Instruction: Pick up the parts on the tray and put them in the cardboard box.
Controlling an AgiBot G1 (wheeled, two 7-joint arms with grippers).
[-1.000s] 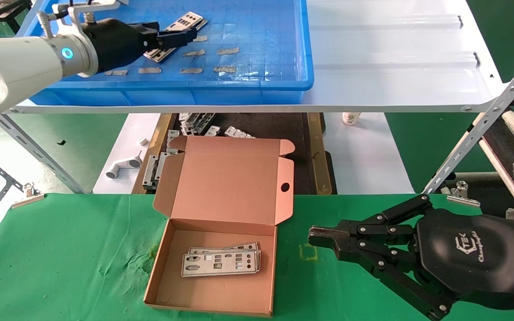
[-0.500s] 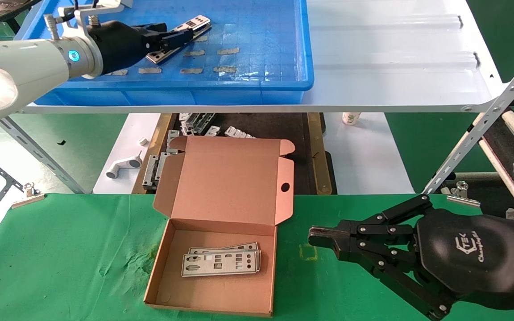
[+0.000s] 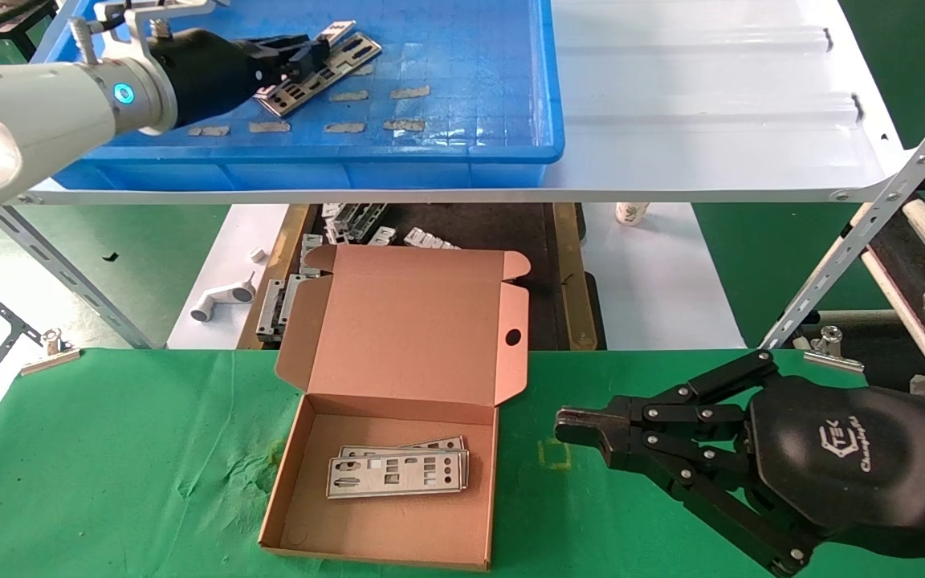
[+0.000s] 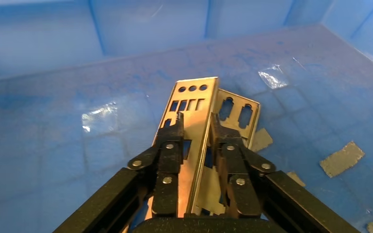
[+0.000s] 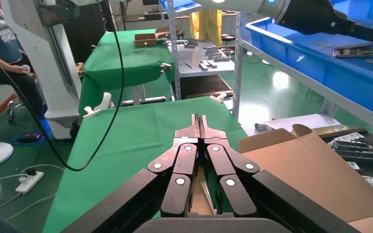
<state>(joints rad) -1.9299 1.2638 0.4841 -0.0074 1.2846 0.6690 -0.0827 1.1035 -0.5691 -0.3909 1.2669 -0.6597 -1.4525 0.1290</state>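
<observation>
My left gripper (image 3: 314, 54) stood open over the upper plate (image 3: 319, 71) near the middle of the tray's (image 3: 462, 152) visible part, ready to pinch it for the cardboard box (image 3: 398, 353); my right gripper (image 3: 571, 425) stayed closed.

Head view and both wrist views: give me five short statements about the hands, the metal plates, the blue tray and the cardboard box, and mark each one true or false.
1. The left hand is open over a metal plate inside the blue tray. True.
2. The cardboard box is closed. False: its lid stands open.
3. The box holds no plates. False: plates in the box already lie stacked on its floor.
4. The right hand is over the green cloth beside the box, fingers together, holding nothing. True.
5. In the left wrist view, a second plate lies beside the upper one. True.
</observation>
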